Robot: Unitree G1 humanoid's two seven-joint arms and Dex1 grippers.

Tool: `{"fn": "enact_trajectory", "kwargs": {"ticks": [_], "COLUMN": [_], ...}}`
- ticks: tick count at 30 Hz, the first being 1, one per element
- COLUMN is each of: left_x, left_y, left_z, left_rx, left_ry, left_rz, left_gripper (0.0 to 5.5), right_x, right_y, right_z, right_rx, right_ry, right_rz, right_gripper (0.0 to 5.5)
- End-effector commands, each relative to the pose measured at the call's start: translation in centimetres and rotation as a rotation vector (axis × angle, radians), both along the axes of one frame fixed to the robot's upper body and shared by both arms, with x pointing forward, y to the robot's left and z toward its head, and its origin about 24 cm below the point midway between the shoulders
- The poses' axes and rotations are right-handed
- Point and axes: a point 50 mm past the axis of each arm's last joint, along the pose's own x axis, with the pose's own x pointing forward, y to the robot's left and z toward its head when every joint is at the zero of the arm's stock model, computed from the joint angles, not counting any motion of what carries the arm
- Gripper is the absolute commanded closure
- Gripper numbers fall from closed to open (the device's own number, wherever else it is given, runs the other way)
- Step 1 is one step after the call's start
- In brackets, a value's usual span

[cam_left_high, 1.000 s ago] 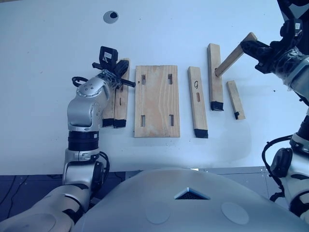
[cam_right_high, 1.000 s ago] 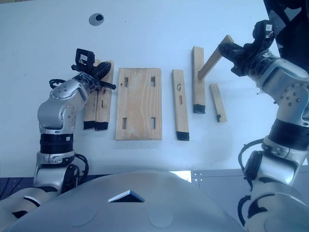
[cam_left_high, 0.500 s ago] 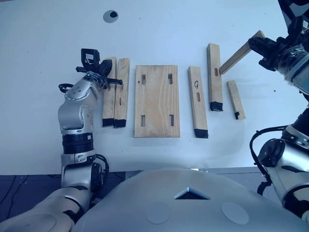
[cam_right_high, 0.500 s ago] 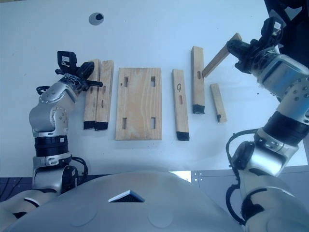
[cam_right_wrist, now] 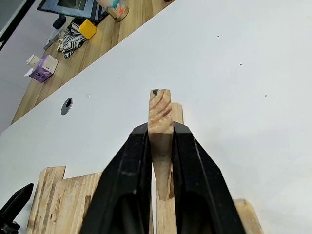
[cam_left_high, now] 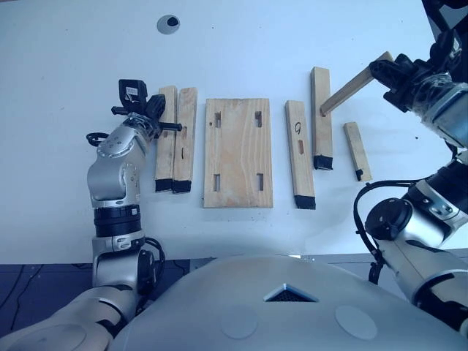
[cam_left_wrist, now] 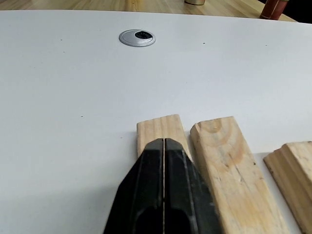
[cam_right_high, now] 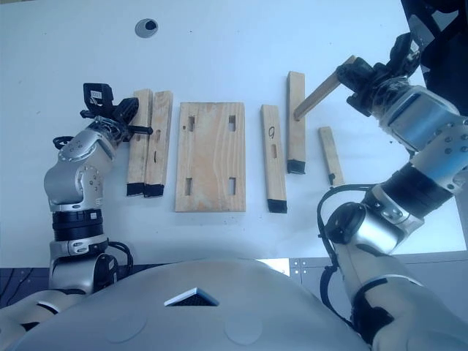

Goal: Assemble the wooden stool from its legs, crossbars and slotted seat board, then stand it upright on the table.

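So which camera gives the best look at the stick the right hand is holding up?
The left eye view: it shows nearly the whole stick, tilted, its low end at a plank. The right eye view shows the same. The right wrist view looks down its end, pinched in the right hand.

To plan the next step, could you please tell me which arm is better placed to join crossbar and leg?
Right: the right gripper holds the crossbar, its lower end meeting a leg. The left gripper is shut, empty, over other legs.
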Motion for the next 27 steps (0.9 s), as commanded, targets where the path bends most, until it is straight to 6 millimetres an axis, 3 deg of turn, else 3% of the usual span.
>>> {"fn": "enact_trajectory", "kwargs": {"ticks": [1, 7, 11, 17, 23, 27], "left_x": [0.1, 0.2, 0.2, 0.3, 0.2, 0.1], "left_y": [0.0, -0.4, -0.7, -0.9, -0.8, -0.8], "left_z": [0.0, -0.1, -0.1, -0.2, -0.3, -0.4], "left_rx": [0.019, 0.017, 0.017, 0.018, 0.023, 0.022], "left_ry": [-0.003, -0.005, -0.004, 0.0, 0.003, 0.006], "left_rz": [0.0, -0.007, -0.017, -0.028, -0.024, -0.018], "left_gripper": [5.5, 5.5, 5.5, 5.5, 5.5, 5.5], "right_x": [-0.2, -0.3, -0.8, -1.9, -3.6, -4.0], "right_y": [-0.1, 0.1, 1.2, 3.1, 3.0, 3.3], "right_z": [-0.5, -1.5, -2.5, -4.4, -6.1, -6.2], "right_rx": [-0.027, -0.112, -0.214, -0.332, -0.466, -0.511], "right_ry": [0.019, 0.017, -0.013, -0.03, -0.006, -0.027], "right_rz": [-0.024, -0.045, -0.025, 0.061, 0.215, 0.309], "right_gripper": [5.11, 5.11, 5.11, 5.11, 5.11, 5.11]}}
